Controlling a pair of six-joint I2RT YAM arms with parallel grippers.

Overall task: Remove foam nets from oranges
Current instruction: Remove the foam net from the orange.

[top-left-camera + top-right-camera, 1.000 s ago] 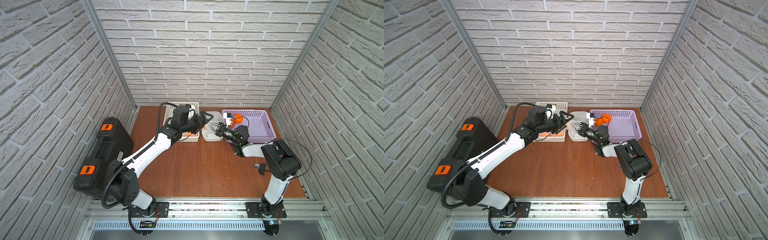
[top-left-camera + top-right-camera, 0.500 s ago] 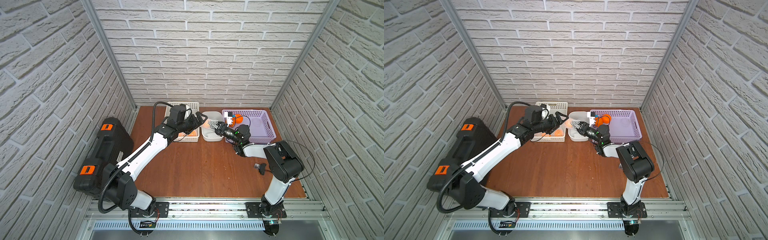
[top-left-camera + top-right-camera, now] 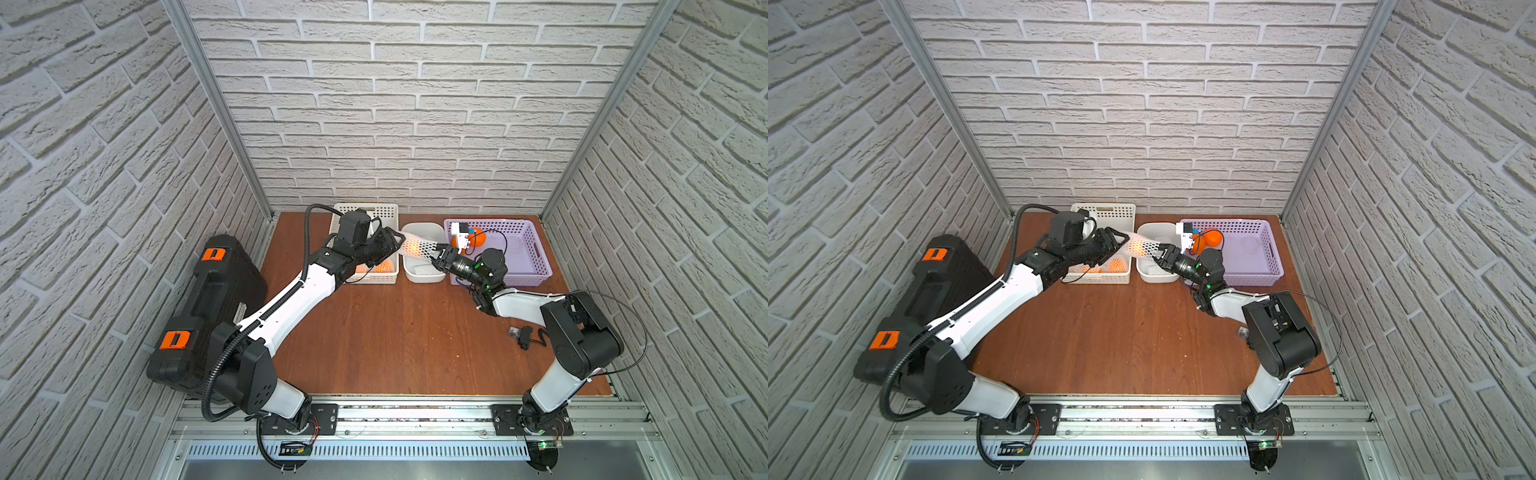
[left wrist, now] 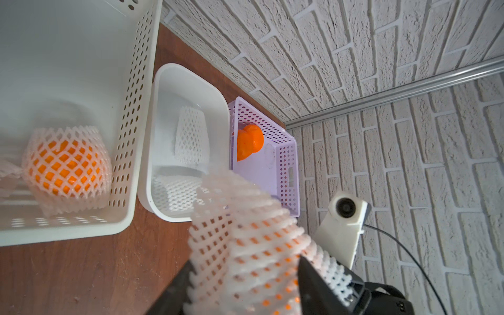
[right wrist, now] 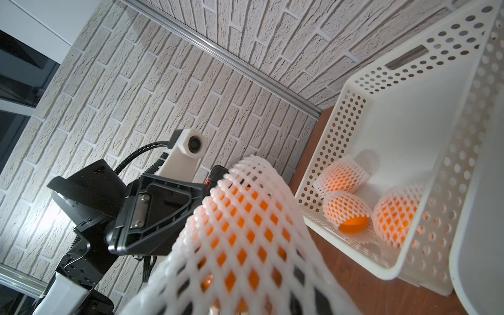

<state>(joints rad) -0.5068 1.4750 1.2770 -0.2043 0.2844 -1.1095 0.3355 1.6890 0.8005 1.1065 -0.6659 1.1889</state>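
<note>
Brick-walled cell, brown tabletop (image 3: 395,332) | white basket (image 3: 363,206): netted oranges (image 3: 384,266) waiting | left gripper (image 3: 397,245) closing on one end of foam net (image 3: 423,244), orange (image 3: 414,248) inside, held above white tub (image 3: 419,225) | right gripper (image 3: 438,259) clamped on the other end | risk: opposed pulling tears the foam, or the orange pops free and rolls off the table.

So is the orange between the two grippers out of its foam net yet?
No, still inside. The orange shows through the holes of the foam net, which stretches between the left gripper and right gripper.
</note>
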